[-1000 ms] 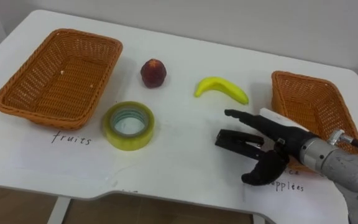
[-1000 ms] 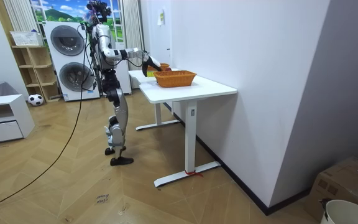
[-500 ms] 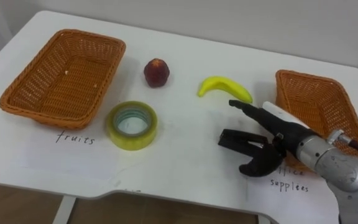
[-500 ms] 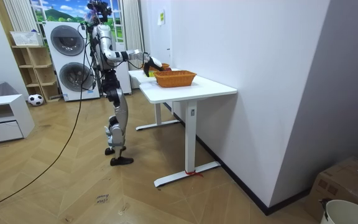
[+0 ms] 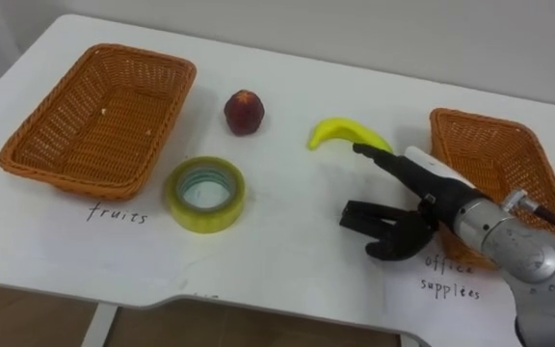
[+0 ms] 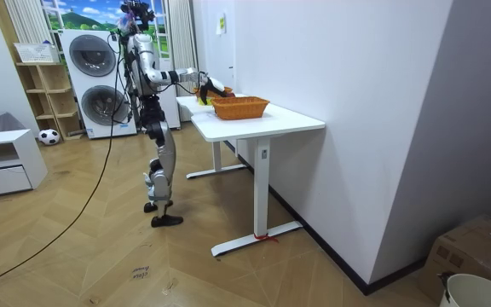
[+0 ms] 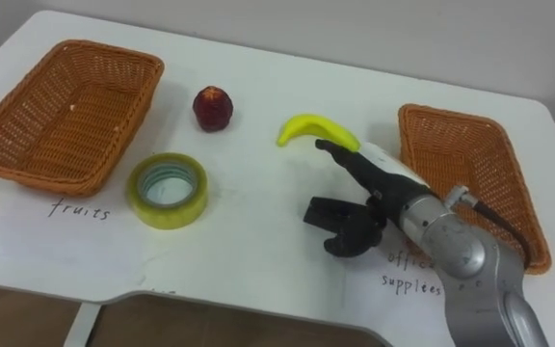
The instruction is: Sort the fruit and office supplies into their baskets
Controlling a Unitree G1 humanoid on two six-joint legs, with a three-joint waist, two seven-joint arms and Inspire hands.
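Nearest the front edge of the table, toward its right front corner, the right hand hangs low over the white top. One finger is stretched toward the back, a black stapler lies on the table between it and the thumb, and the remaining fingers are loosely bent. It is holding nothing. The outstretched fingertip is just beside the near end of the banana, and I cannot tell whether it touches.

To the left of the hand, near the middle of the front half, the roll of tape lies flat on the table. Behind it, by the left edge, sits the left basket, which is empty apart from a speck or two. The right basket stands by the right edge, and the part that the arm leaves uncovered is also empty.

Farther back, in the middle of the table, the banana lies apart from both baskets, and the round red fruit sits to its left, a little nearer the back edge.

By this layout, the sorting has hardly begun, because both fruits, the tape and the stapler are on the bare table. The hand appears set to pick up the stapler first, which belongs in the right basket. The tape would go there too, and both fruits into the left basket.
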